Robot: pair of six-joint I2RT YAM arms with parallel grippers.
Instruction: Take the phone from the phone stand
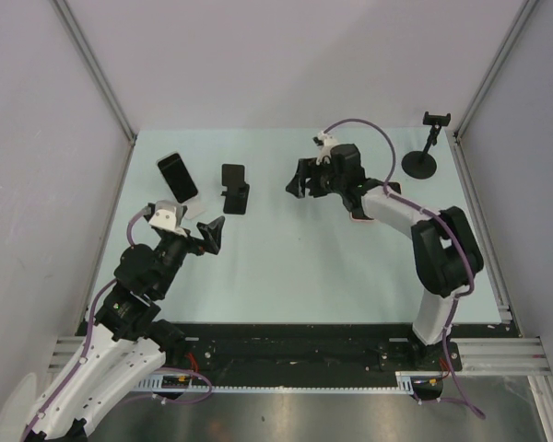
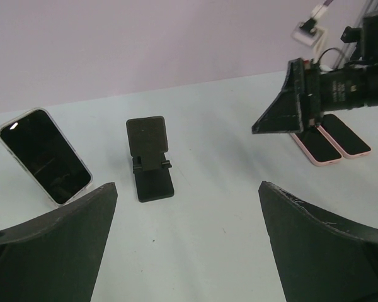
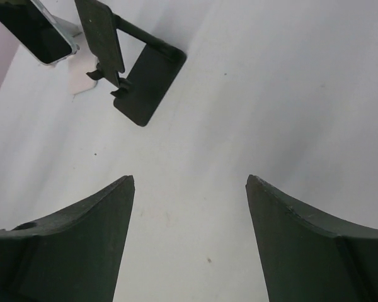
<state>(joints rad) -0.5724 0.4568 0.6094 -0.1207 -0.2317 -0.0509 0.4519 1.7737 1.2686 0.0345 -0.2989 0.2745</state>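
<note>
Top external: phone (image 1: 177, 177) leans on its stand (image 3: 80, 80); left end effector (image 2: 188, 189) and right end effector (image 3: 189, 182) apart.

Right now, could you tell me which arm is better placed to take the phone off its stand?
Left. The open left hand sits close to the propped phone with nothing between; the right hand, also open, has the empty black stand in its way.
</note>
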